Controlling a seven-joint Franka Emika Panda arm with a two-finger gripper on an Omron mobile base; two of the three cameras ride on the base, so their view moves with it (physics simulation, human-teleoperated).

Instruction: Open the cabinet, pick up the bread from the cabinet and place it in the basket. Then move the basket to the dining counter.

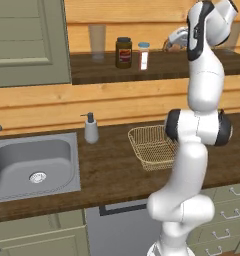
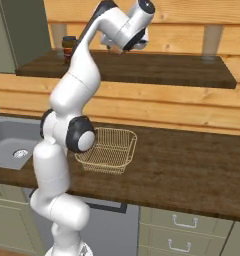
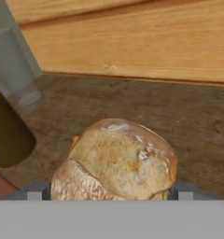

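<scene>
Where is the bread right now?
In the hand view the bread is held between the gripper's fingers above the dark wooden shelf, close below the camera, right of a dark jar.

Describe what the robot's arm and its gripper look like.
The arm is glossy white, built of rounded tubular segments with dark grey to black collars and round caps at the joints. No cables or markings are visible. The gripper shows two small dark grey finger tips.
</scene>
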